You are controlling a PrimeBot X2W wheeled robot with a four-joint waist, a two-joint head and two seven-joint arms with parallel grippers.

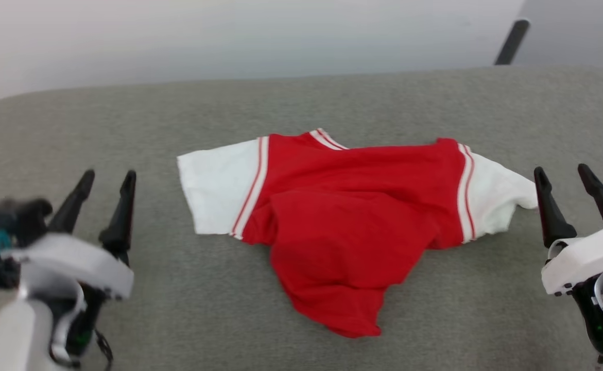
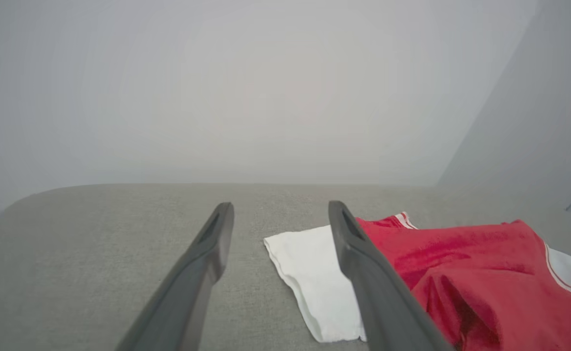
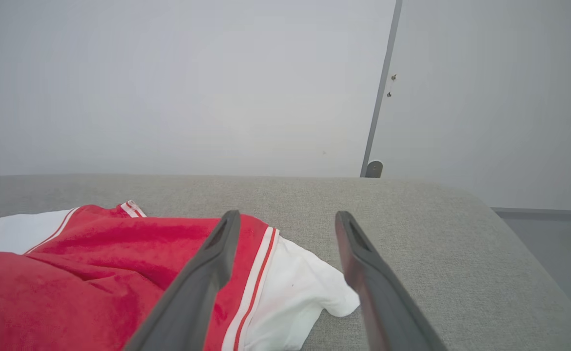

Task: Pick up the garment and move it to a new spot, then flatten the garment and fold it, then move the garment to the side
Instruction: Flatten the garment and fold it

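A bright red jersey T-shirt with white short sleeves (image 1: 342,216) lies rumpled mid-frame on the grey fabric surface (image 1: 177,288). The left gripper (image 1: 109,178), lower left, and right gripper (image 1: 561,172), lower right, stand fingers apart, empty.

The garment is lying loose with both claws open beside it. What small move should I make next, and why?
Probably bring the left claw in toward the left white sleeve. The garment lies on the grey surface with sleeves spread, but its red body narrows to a crumpled point. The left claw and right claw both stand open, holding nothing.
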